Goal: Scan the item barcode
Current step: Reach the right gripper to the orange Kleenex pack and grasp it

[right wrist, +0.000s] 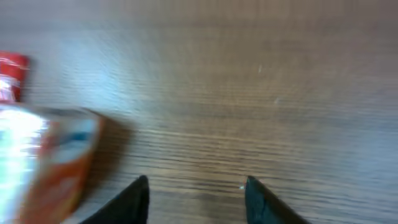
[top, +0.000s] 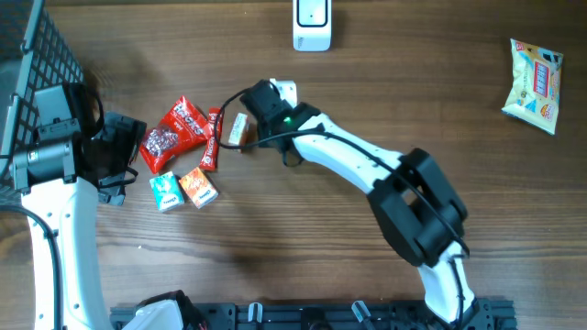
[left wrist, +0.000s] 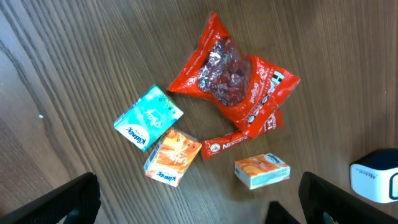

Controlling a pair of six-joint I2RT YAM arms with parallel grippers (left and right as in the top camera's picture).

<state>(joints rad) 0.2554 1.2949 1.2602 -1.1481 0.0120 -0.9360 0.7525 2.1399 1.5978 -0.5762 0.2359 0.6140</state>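
Two grippers over the left half of the desk [top: 413, 73]: left gripper [left wrist: 205, 206] jaws wide apart near red snack bag [left wrist: 233, 81]; right gripper [right wrist: 196, 199] jaws apart, empty, beside orange box [top: 240, 129].

Brown wood-grain table [top: 275, 257] under soft, even light.

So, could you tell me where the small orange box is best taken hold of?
I'd grip it across its two long sides, coming straight down from above. The small orange box stands on a long, narrow side on the table, slightly apart from the red stick pack, so both long sides look free and the narrow width suits a pinch.
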